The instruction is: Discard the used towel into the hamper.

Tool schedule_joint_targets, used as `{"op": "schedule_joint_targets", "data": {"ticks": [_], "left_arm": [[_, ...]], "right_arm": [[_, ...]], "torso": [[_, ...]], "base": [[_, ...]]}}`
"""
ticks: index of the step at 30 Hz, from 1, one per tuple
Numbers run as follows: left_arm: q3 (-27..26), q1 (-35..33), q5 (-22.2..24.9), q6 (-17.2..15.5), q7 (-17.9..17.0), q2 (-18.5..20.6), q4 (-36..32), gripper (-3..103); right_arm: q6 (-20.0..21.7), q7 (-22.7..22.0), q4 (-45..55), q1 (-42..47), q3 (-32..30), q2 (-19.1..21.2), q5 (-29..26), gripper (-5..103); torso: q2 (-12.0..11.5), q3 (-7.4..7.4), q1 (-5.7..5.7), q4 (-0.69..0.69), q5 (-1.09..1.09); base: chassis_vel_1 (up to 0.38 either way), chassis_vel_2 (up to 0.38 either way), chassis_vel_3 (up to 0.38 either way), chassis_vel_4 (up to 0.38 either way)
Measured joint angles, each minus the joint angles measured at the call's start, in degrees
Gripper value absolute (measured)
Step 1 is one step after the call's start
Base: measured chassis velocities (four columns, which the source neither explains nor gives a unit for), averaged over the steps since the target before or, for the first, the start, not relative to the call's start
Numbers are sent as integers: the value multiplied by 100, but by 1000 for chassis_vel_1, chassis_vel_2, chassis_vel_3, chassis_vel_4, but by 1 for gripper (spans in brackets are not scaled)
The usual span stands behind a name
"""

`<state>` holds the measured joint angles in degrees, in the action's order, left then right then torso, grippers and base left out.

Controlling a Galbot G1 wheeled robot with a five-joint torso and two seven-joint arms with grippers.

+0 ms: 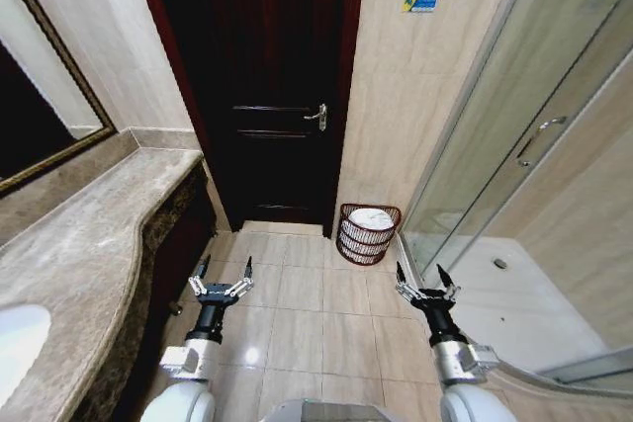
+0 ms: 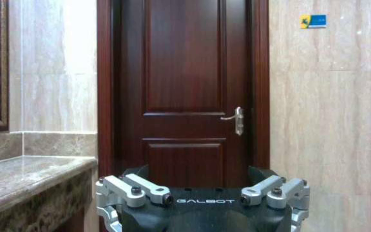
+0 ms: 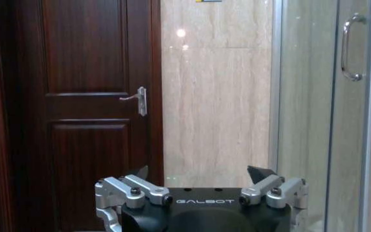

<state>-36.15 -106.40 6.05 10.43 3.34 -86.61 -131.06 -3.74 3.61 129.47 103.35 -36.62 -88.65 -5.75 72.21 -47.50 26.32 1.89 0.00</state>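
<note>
1. I see the hamper (image 1: 368,233) on the tiled floor (image 1: 307,313), against the wall between the dark door (image 1: 265,86) and the glass shower screen (image 1: 514,135) (something white lies inside it).
2. My left gripper (image 1: 226,272) is held out level, fingers spread wide, holding nothing.
3. My right gripper (image 1: 425,278) matches it, wide and empty.

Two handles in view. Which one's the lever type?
The one on the dark wooden door, a horizontal silver lever. The handle on the glass shower door is a long fixed pull bar.
</note>
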Motion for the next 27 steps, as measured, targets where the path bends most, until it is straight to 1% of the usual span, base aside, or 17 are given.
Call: {"op": "schedule_joint_targets", "data": {"ticks": [4,10,27], "left_arm": [[20,-36,115,-28,25,88,-37,100],[-4,-10,126,-35,33,123,-22,100],[7,42,118,-43,66,78,23,100]], "right_arm": [[-38,0,17,59,19,-8,42,100],[-69,-1,22,77,25,-24,62,100],[-109,-8,-51,51,31,-16,82,100]], "torso": [[0,0,0,0,0],[0,0,0,0,0],[0,0,0,0,0]], "base": [[35,-36,-52,33],[28,-12,-16,16],[24,-35,-28,27]]}}
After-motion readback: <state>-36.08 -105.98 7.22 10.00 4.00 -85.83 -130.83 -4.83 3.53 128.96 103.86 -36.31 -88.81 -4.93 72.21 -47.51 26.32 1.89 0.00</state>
